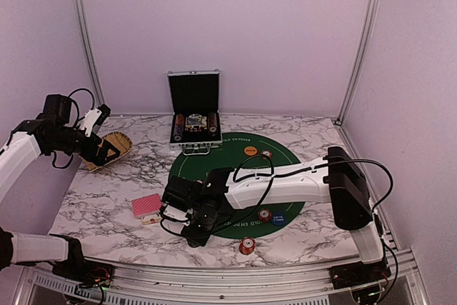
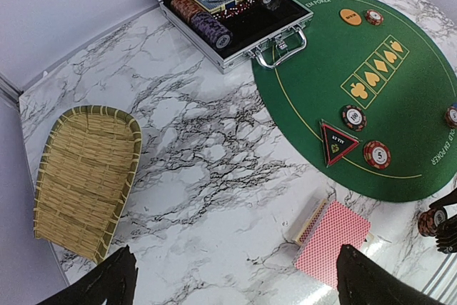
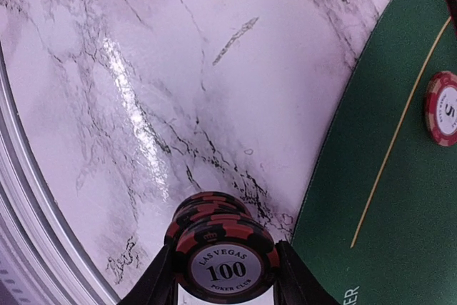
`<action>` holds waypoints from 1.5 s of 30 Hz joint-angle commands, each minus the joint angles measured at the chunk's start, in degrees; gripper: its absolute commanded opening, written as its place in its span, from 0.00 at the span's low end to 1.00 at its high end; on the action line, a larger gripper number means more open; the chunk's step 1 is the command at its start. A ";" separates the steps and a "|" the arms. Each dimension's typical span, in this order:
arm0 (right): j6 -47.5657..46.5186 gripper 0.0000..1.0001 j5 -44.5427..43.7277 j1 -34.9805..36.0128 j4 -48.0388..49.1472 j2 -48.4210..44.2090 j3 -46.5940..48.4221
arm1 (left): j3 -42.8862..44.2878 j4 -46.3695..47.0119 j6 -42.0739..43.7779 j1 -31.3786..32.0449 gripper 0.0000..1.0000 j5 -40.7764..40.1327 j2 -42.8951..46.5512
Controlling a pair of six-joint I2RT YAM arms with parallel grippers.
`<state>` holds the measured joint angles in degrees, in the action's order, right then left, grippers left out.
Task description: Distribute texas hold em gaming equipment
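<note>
Your right arm's fingers point(image 3: 294, 280) grip a stack of red-and-black striped poker chips point(image 3: 225, 258) over the white marble counter point(image 3: 107, 69), just beside the round green felt mat point(image 3: 400, 233). Your left arm's fingers point(image 2: 107, 283) stand wide open.

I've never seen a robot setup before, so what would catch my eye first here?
The round green poker mat in the middle of the marble table, with an open silver-edged case behind it. At the mat's near-left edge, the right end effector grips a stack of poker chips.
</note>
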<state>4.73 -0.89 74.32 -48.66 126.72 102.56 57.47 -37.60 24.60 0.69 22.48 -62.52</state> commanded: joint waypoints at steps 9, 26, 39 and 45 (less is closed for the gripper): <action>3.32 0.15 -1.28 -8.08 -0.03 -8.90 1.09 | 0.56 -1.25 -0.02 -0.26 0.99 0.20 1.17; 7.29 0.11 -6.20 -34.82 10.29 -11.06 -10.29 | 0.53 -1.25 -0.02 -0.25 0.99 0.80 1.17; 8.05 0.11 -6.50 -46.67 14.45 -6.70 -11.79 | 0.62 -1.30 0.23 -0.33 0.99 0.54 1.00; 8.03 0.11 -6.86 -48.12 15.49 -4.91 -11.78 | 0.54 -1.29 0.37 -0.27 0.99 0.31 0.91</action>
<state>12.16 -6.96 26.61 -35.51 120.29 90.59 57.47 -37.63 24.67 0.69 22.48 -62.52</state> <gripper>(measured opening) 0.402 0.989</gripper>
